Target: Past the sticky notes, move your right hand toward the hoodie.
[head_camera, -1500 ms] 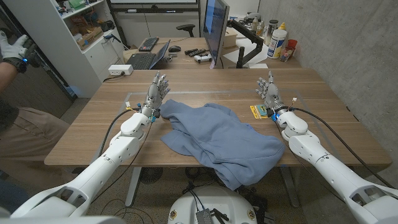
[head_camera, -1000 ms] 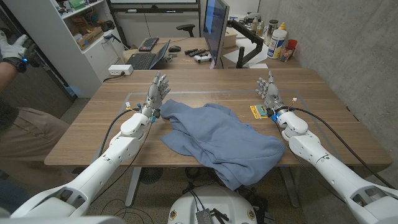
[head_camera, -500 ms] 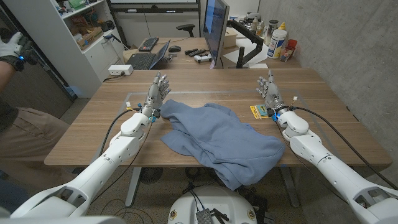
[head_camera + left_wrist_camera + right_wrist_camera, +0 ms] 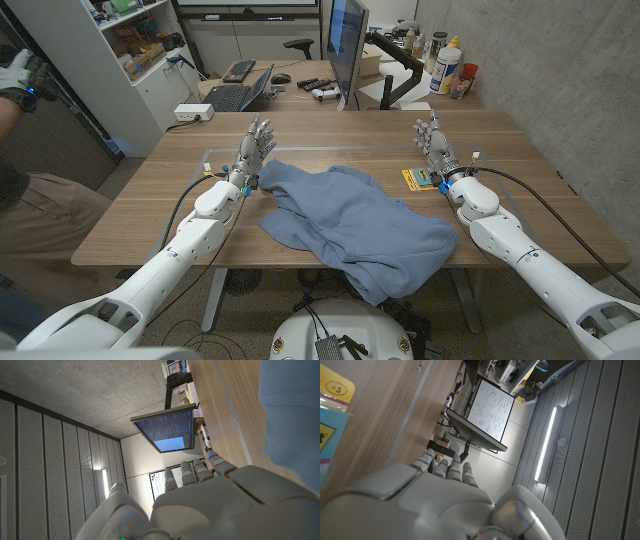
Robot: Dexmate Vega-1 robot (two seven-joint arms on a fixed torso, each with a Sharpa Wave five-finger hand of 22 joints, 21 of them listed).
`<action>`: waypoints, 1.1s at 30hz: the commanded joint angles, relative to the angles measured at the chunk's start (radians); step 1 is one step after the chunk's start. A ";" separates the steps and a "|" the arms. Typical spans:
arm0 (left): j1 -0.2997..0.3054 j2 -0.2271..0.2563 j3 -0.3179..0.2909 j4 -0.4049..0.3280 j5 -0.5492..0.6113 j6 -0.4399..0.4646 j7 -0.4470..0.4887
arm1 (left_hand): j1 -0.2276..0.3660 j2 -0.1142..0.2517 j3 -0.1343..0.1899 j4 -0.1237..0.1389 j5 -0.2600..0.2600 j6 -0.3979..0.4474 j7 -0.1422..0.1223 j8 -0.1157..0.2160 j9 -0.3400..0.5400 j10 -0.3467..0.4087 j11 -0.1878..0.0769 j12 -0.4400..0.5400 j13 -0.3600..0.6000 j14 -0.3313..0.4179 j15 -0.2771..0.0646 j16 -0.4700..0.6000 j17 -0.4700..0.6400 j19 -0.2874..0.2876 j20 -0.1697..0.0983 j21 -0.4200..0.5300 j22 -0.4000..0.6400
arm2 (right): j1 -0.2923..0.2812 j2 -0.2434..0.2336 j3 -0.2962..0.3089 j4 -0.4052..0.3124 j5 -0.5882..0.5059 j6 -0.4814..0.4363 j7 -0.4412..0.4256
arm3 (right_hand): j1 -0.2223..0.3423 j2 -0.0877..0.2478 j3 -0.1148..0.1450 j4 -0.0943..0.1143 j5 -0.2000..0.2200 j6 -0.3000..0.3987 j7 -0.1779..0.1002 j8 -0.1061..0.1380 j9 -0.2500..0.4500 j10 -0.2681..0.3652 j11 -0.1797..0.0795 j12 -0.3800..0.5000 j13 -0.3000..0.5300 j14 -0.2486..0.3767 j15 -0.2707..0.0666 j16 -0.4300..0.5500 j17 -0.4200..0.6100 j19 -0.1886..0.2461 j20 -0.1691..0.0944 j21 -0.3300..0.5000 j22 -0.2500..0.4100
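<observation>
Two hands up, right hand empty, fingers spread, beside yellow sticky notes, blue hoodie crumpled mid-surface, left hand spread at hoodie's edge.

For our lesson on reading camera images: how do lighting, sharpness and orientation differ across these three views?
Head view: even, soft light, sharp on the hoodie and table. Left wrist view: turned, the left hand close and soft-edged, the monitor glowing bright. Right wrist view: turned too, a ceiling light strip glaring, the sticky notes cut off at the edge.
</observation>
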 commanded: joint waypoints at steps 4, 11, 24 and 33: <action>-0.002 0.005 -0.001 0.001 0.003 0.003 0.002 | 0.005 -0.002 0.005 -0.004 0.001 0.003 -0.007 0.004 0.005 -0.001 -0.008 0.005 0.004 -0.011 -0.018 0.004 0.005 0.009 0.000 0.005 0.002 | -0.019 -0.033 0.006 -0.050 -0.049 -0.001 -0.039 | 0.002 0.014 -0.010 -0.001 0.005 -0.003 0.004 0.010 0.001 -0.007 0.002 0.005 0.003 -0.010 0.001 0.003 0.002 -0.009 -0.001 0.002 0.005; -0.003 0.003 0.000 0.002 0.002 0.005 0.000 | 0.005 -0.002 0.004 -0.005 0.001 0.002 -0.008 0.003 0.005 -0.002 -0.009 0.005 0.004 -0.012 -0.016 0.004 0.005 0.009 -0.001 0.005 0.002 | -0.026 -0.043 0.005 -0.066 -0.074 0.002 -0.052 | 0.002 0.015 -0.010 -0.001 0.006 -0.002 0.005 0.011 0.001 -0.006 0.002 0.005 0.003 -0.012 0.001 0.002 0.002 -0.011 -0.002 0.002 0.005; -0.001 0.008 -0.003 0.003 -0.003 0.009 -0.004 | 0.005 -0.001 0.003 -0.006 0.000 0.002 -0.007 0.003 0.005 -0.001 -0.008 0.005 0.004 -0.012 -0.016 0.004 0.005 0.009 -0.001 0.005 0.002 | -0.034 -0.064 -0.003 -0.103 -0.144 0.008 -0.083 | 0.004 0.018 -0.010 -0.002 0.006 -0.002 0.004 0.011 0.001 -0.007 0.002 0.006 0.003 -0.019 -0.003 0.001 0.002 -0.014 -0.013 0.002 0.005; -0.027 -0.007 0.003 0.047 -0.006 -0.009 -0.034 | 0.006 0.002 0.004 -0.006 0.000 0.003 -0.008 0.003 0.005 0.000 -0.009 0.005 0.004 -0.011 -0.017 0.005 0.005 0.009 -0.001 0.005 0.002 | -0.053 -0.074 0.006 -0.140 -0.199 0.011 -0.137 | 0.006 0.020 -0.010 -0.004 0.007 0.009 -0.002 0.015 0.001 0.003 -0.005 0.010 0.002 -0.017 -0.014 0.003 0.001 -0.016 -0.015 0.002 0.005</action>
